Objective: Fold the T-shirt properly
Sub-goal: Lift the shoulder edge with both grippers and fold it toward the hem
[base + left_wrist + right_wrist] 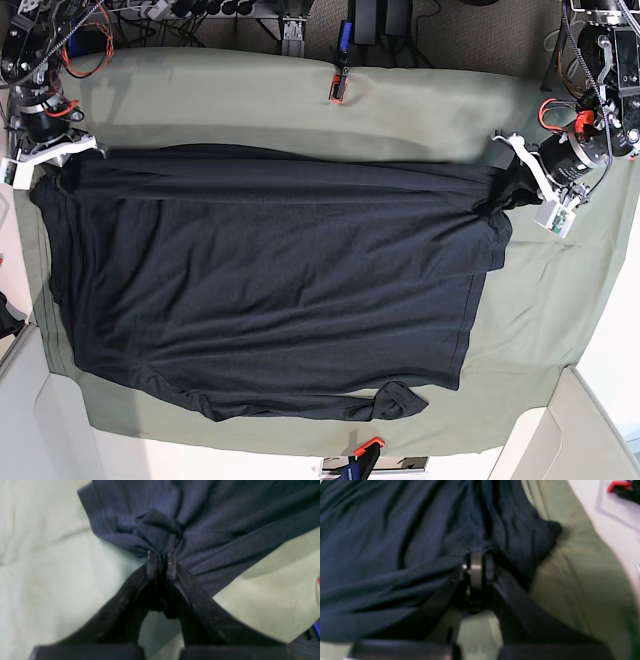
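Note:
The dark navy-black T-shirt (270, 280) lies spread over the sage-green table cloth (400, 110), stretched between the two arms along its far edge. My left gripper (161, 563) is shut on a bunched corner of the shirt (200, 530); in the base view it is at the right (520, 185). My right gripper (480, 567) is shut on the shirt's fabric (395, 542); in the base view it is at the far left (55, 160). A sleeve (350, 405) lies folded along the shirt's near edge.
A red and black clamp (337, 85) sits at the table's far edge, and another (362, 452) at the near edge. Cables and electronics (60, 40) stand behind the far left corner. White floor or wall (615, 517) lies past the cloth's edge.

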`<action>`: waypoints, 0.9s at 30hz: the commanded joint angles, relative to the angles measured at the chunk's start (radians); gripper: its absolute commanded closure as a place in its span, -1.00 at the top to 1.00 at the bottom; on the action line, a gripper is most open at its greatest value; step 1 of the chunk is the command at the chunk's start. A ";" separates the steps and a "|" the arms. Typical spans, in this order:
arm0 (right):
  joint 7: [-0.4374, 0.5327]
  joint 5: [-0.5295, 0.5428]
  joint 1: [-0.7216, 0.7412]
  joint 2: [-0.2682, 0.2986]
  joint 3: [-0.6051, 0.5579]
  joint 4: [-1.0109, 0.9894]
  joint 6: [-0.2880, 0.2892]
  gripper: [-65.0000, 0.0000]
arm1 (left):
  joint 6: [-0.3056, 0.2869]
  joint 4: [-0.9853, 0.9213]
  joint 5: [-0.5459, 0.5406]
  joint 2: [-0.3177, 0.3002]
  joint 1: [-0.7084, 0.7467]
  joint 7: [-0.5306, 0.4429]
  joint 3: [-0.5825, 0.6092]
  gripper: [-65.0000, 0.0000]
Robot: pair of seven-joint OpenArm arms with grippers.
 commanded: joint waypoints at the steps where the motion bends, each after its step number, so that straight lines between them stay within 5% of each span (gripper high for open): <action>1: 0.024 -0.005 0.032 0.015 0.010 -0.016 -0.010 -1.00 | 0.002 0.011 0.002 -0.029 -0.018 -0.018 -0.009 -1.00; 14: -0.025 -0.050 0.283 0.015 0.010 -0.209 0.010 -1.00 | 0.003 -0.288 0.024 -0.097 -0.333 -0.050 0.192 -1.00; 19: -0.024 -0.100 0.360 0.015 0.009 -0.301 0.041 -1.00 | 0.004 -0.490 0.078 -0.093 -0.455 -0.161 0.330 -1.00; 21: -0.025 -0.106 0.383 0.015 0.010 -0.335 0.042 -1.00 | 0.004 -0.564 0.092 -0.093 -0.501 -0.203 0.360 -0.68; 24: -0.025 -0.103 0.398 0.015 0.010 -0.360 0.089 -0.95 | 0.003 -0.630 0.074 -0.091 -0.549 -0.205 0.365 0.07; 27: -0.028 -0.055 0.398 0.015 0.010 -0.359 0.110 -0.02 | 0.004 -0.632 -0.008 -0.092 -0.577 -0.103 0.361 0.27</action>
